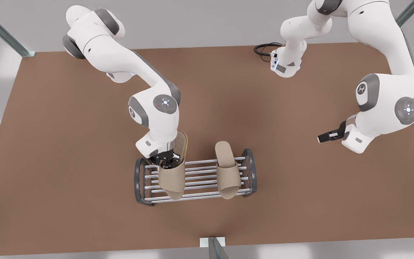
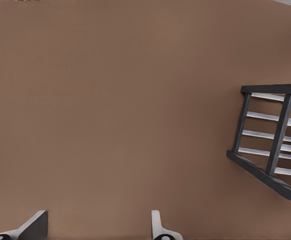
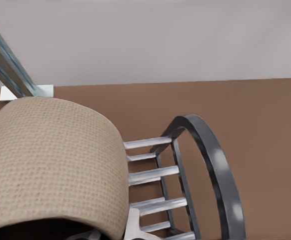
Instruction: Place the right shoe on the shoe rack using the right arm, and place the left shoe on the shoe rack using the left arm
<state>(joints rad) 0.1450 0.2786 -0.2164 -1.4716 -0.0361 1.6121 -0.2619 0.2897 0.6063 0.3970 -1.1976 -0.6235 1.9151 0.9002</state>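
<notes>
- Two slippers are at the rack [image 1: 194, 176]: left shoe [image 1: 226, 169] lies across the bars toward the front view's right end, free of any claw. Looks placed.
- Right shoe [image 1: 173, 172] is over the bars near the front view's left end, heel end tilted up off the rack and leaning toward the arm.
- Right claw [image 1: 166, 160] is at that shoe, fingers reaching in behind the strap. Appears clamped on it, not released. Right wrist view has the woven strap [image 3: 50, 170] up close, with the rack's curved end frame [image 3: 215, 165] just beside it.
- Left claw [image 1: 331, 135] hangs well clear over bare surface [image 1: 67, 144] on the front view's right. Left wrist view shows both fingertips [image 2: 35, 225] spread wide with nothing between; rack corner [image 2: 270, 145] off to one side. This arm waits.
- Progress, my read: left half done, right half nearly done.
- Remaining: lower the right shoe flat onto the bars, open, back out.
</notes>
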